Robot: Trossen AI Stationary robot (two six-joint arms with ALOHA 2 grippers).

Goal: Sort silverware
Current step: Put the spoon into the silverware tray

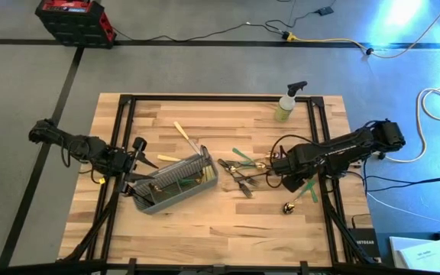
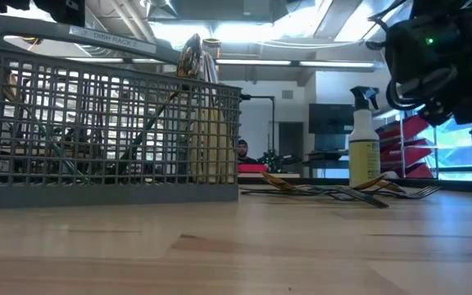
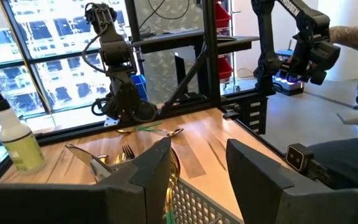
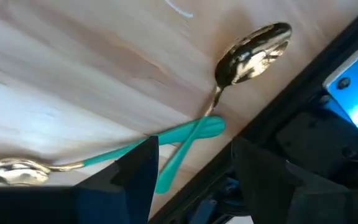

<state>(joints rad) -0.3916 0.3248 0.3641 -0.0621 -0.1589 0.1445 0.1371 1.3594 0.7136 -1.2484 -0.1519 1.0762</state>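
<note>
A: Two green-handled spoons [image 4: 185, 140] lie crossed right under the right gripper [image 1: 287, 177]; its fingers [image 4: 129, 177] stand parted with nothing between them, hanging just over the handles.

B: So the pick is there. I'd come down on one handle away from the crossing, or both will lift together.

A: Agreed. Those spoons [image 1: 300, 195] sit at about four o'clock on the worktop [image 1: 228, 237], close to the black frame rail [image 1: 328, 195]. That rail is the edge to mind; a wide approach from that side looks cramped.

B: And the left gripper [image 1: 132, 162]?

A: Its fingers [image 3: 151, 168] are apart too, empty, poised over the wire caddy [image 1: 176, 185] at about nine o'clock. Several pieces already stand in the caddy.

B: The rest of the silverware?

A: A tangle of forks and spoons [image 1: 243, 174] at the centre, between caddy and right gripper. A spray bottle [image 1: 287, 103] stands at one o'clock, well apart.

B: Then the carry runs straight over the tangle; lifting high should clear it. The open room is at six o'clock.
</note>
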